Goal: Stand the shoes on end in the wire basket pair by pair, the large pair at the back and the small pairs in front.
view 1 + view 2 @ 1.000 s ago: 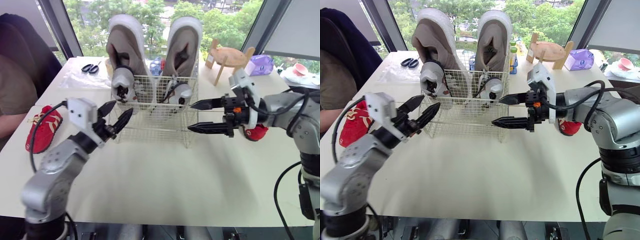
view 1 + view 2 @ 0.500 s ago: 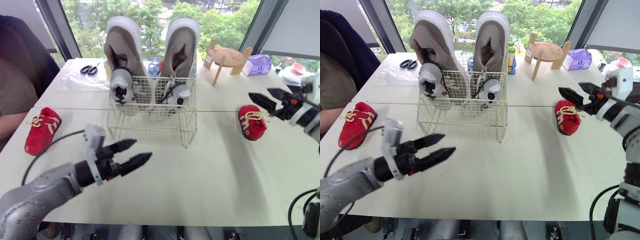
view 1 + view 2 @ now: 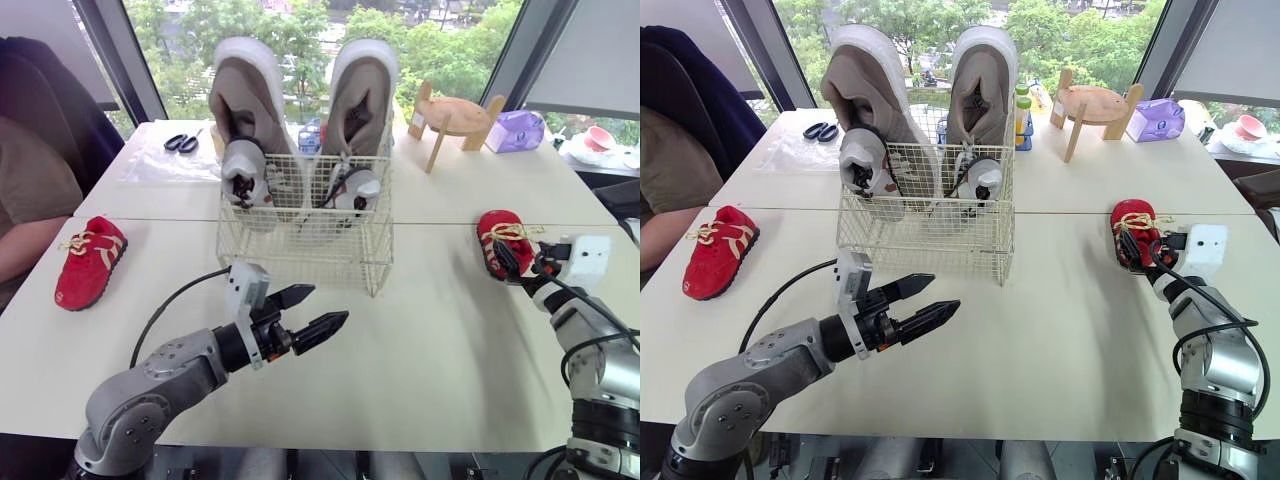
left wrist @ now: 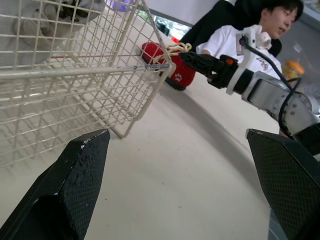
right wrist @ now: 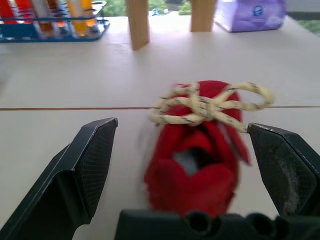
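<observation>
Left eye view first: the wire basket (image 3: 300,250) sits mid-table, and the large brown pair (image 3: 248,95) is in it at the back, standing on end with the white soles rising well above the rim. Right in front of them, also in the basket, a small grey pair (image 3: 244,172) stands side by side. Two red shoes are out on the table (image 3: 430,350). The left red shoe (image 3: 88,262) lies flat well to the left of the basket, near a person's arm (image 3: 25,215) at the table's edge. The right red shoe (image 3: 497,238) lies to the right of the basket, laces up.

That's where the right gripper (image 5: 181,125) is. In the right wrist view its two fingers are spread wide, one on each side of the right red shoe. The shoe lies between them and is not clamped; whether either finger touches it, I cannot tell.

Over on the near side, the left gripper (image 3: 327,304) hangs low over the table just in front of the basket's near right corner, fingers parted, nothing in them. Its wrist view looks past that corner to the right red shoe and the right gripper beyond.

Further out, along the far side: scissors (image 3: 182,138) on the left, a rack of bottles (image 3: 1025,100) just behind the basket, then a small wooden stool (image 3: 455,112) and a purple tissue pack (image 3: 517,130) on the right.
</observation>
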{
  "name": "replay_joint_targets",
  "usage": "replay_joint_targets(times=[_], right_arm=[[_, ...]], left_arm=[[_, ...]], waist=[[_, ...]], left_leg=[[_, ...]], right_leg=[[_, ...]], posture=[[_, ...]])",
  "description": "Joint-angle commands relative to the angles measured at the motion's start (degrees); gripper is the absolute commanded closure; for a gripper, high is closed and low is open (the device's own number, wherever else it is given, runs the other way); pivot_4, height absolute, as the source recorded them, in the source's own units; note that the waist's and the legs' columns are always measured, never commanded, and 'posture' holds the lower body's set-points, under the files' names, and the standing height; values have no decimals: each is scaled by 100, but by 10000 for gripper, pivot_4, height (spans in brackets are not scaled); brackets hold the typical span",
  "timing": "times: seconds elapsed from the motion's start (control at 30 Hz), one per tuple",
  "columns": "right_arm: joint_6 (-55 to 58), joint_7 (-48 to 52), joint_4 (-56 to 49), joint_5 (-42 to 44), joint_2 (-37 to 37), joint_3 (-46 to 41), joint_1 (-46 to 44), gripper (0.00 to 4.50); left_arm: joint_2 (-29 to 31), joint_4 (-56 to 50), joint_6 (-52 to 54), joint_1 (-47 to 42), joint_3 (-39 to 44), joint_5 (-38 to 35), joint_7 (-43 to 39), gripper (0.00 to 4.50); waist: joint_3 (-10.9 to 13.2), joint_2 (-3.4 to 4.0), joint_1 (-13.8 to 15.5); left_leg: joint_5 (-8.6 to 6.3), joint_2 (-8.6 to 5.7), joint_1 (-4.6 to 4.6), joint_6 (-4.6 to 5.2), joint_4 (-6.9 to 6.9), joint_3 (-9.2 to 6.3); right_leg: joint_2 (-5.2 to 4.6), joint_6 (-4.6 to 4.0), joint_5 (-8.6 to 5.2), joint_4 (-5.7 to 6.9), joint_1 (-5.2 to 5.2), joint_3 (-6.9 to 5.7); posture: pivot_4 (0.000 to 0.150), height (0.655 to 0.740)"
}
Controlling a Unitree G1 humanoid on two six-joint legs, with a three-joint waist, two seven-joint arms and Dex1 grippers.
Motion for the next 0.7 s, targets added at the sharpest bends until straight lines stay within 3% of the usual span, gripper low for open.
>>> replay_joint_targets(times=[0.03,0.5,0.6,0.63,0.7], right_arm=[[-406,-70,268,-185,-51,32,-159,0],[-1369,-492,2339,-620,264,453,-935,0],[-1664,-519,2811,-706,253,505,-1095,8569],[-1733,-504,2874,-708,262,512,-1117,14736],[-1821,-497,2937,-696,292,524,-1142,21757]], left_arm=[[-24,-97,-138,-41,-4,98,-57,319],[90,-191,20,22,70,399,11,319],[102,-258,117,-8,217,175,92,0],[132,-274,193,-22,296,67,186,0],[172,-318,255,-54,473,-17,399,0]], waist=[[0,0,-1],[0,1,-29],[-1,0,-49],[-1,0,-48],[-1,0,-58]], left_leg=[[0,0,0,0,0,0],[0,1,5,0,0,-2],[0,1,6,0,0,-2],[0,2,7,0,0,-3],[0,2,9,0,0,-4]], right_leg=[[0,0,0,0,0,0],[2,0,0,-2,8,0],[2,0,0,-2,10,0],[1,0,0,-2,12,0],[1,0,0,-2,14,0]], posture=[[1500,7400],[1500,7400],[1500,7400],[1500,7400],[1500,7400]])
